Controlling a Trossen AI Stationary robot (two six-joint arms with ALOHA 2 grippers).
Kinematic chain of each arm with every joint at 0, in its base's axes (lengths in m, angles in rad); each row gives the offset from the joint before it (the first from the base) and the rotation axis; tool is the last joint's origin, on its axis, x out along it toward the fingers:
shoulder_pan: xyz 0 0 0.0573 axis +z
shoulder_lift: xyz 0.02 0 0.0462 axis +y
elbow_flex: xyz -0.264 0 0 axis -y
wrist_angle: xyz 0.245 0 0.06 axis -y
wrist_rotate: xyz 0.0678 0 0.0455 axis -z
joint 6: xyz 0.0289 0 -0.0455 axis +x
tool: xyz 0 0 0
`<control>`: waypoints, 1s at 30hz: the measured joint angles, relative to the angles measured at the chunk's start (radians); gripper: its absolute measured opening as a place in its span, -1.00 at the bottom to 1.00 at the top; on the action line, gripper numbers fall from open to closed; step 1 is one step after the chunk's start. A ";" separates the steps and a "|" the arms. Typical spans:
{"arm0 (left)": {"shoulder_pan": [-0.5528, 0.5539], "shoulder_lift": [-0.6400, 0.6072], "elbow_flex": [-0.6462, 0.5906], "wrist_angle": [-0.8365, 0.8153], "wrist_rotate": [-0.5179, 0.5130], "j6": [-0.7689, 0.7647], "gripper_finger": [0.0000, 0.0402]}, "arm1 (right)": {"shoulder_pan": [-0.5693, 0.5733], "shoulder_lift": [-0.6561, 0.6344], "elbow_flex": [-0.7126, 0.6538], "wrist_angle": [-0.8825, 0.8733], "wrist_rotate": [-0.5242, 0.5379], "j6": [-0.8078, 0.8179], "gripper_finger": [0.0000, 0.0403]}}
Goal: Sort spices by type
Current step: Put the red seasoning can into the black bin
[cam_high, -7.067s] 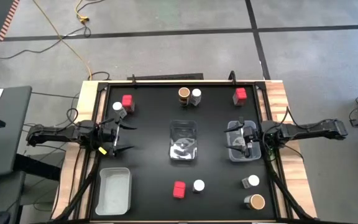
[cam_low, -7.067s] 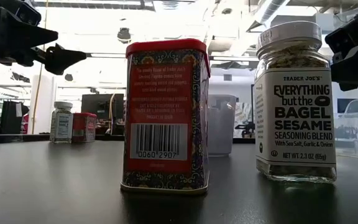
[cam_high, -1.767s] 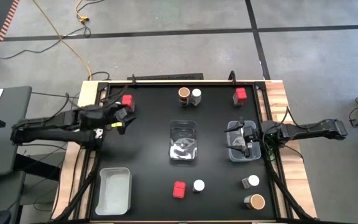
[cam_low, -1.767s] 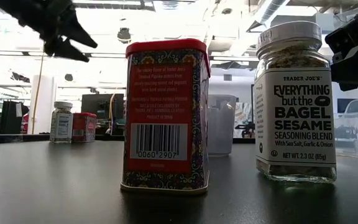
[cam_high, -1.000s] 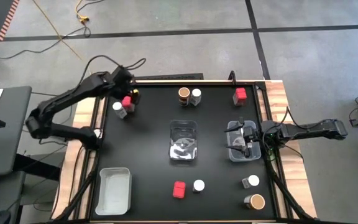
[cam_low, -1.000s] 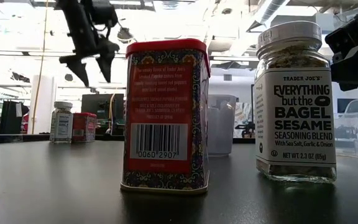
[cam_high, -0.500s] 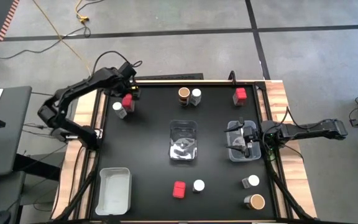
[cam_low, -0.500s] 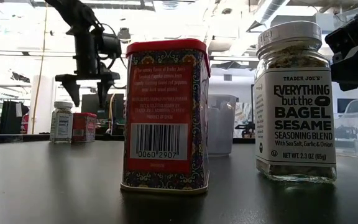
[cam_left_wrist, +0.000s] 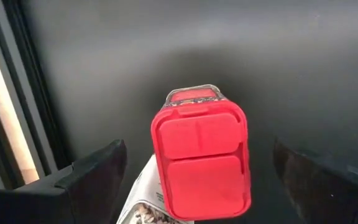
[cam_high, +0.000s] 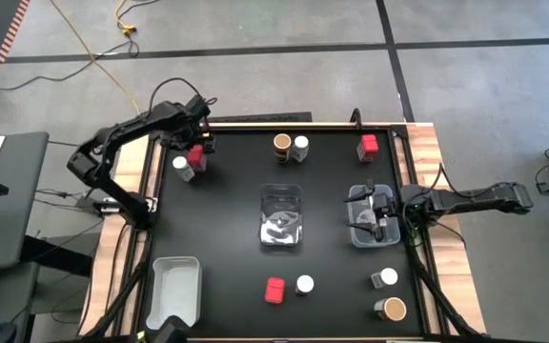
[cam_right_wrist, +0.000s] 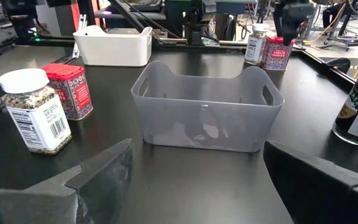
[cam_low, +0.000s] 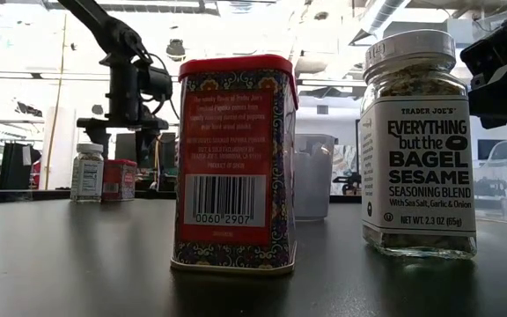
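**Left arm over the red tin**

I see my left gripper [cam_high: 195, 143], fingers spread wide, hovering above the red square-lidded tin [cam_left_wrist: 200, 162] at the table's [cam_high: 227, 238] ten o'clock, white-capped jar [cam_high: 183, 168] beside it. My right gripper [cam_high: 377, 211], fingers apart, waits at three o'clock.

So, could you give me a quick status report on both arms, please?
Left end effector open, poised above red tin at back-left. White-lidded jar right beside it. Right end effector open, waiting by clear bin.
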 joint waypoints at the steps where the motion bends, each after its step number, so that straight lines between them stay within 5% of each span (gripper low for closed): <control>1: 0.000 0.009 0.000 -0.001 0.001 0.000 0.91 | 0.000 0.000 0.000 0.000 0.000 0.000 0.91; 30: 0.000 0.035 0.000 -0.049 0.043 -0.026 0.29 | 0.000 0.000 0.000 0.000 0.000 0.000 0.91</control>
